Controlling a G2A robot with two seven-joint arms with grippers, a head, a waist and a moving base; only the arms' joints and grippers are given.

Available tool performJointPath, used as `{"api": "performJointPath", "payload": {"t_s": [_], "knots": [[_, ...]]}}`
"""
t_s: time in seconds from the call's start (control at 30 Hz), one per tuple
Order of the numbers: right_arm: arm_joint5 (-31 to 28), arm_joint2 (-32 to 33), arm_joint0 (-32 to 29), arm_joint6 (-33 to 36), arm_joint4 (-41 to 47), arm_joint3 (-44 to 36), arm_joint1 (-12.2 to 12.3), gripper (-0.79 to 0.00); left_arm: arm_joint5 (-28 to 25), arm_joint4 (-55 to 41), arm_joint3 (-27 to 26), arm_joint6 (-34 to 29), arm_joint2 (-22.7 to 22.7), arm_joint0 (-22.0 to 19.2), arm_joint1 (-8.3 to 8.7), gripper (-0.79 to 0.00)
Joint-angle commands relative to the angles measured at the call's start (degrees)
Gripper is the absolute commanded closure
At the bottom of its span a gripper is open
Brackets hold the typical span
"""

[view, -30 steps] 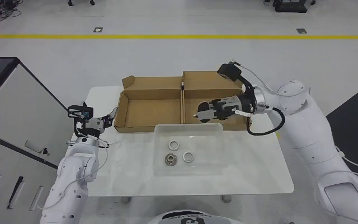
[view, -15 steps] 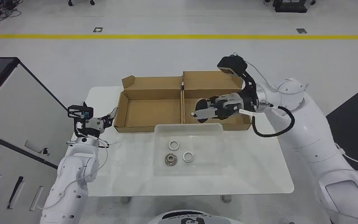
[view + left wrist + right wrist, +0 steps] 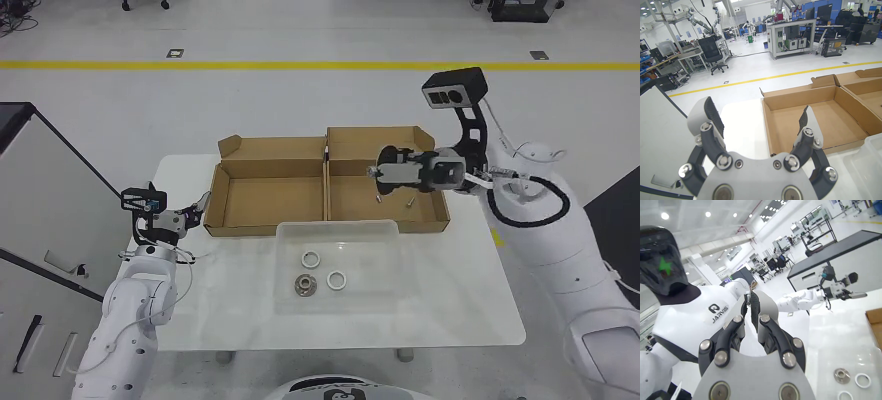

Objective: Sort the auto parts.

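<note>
Two white rings (image 3: 311,258) and one grey metal bushing (image 3: 304,286) are seen in a clear tray (image 3: 375,275). One threaded bolt (image 3: 748,299) is pinched by the right gripper (image 3: 749,296); the left gripper (image 3: 757,104) is spread.

The right claw (image 3: 750,298) hides most of its bolt (image 3: 747,299).

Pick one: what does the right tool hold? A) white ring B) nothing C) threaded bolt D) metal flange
C: the right tool is shut on a small threaded bolt, while the flange lies in the tray.
</note>
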Motion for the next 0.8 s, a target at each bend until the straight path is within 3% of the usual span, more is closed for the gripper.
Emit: {"api": "performJointPath", "payload": {"t_s": [0.0,0.4,0.77], "knots": [[0.1,0.07,0.97,0.74,3.43,0.06,-0.37,0.0,0.0,0.0,0.0,0.0,0.0,0.0,0.0,-0.785],[-1.11,-4.27,10.11,1.22,16.44,2.72,-4.44,0.0,0.0,0.0,0.0,0.0,0.0,0.0,0.0,-0.785],[-2.51,-7.89,15.33,0.06,17.32,5.28,-7.56,0.0,0.0,0.0,0.0,0.0,0.0,0.0,0.0,-0.785]]}}
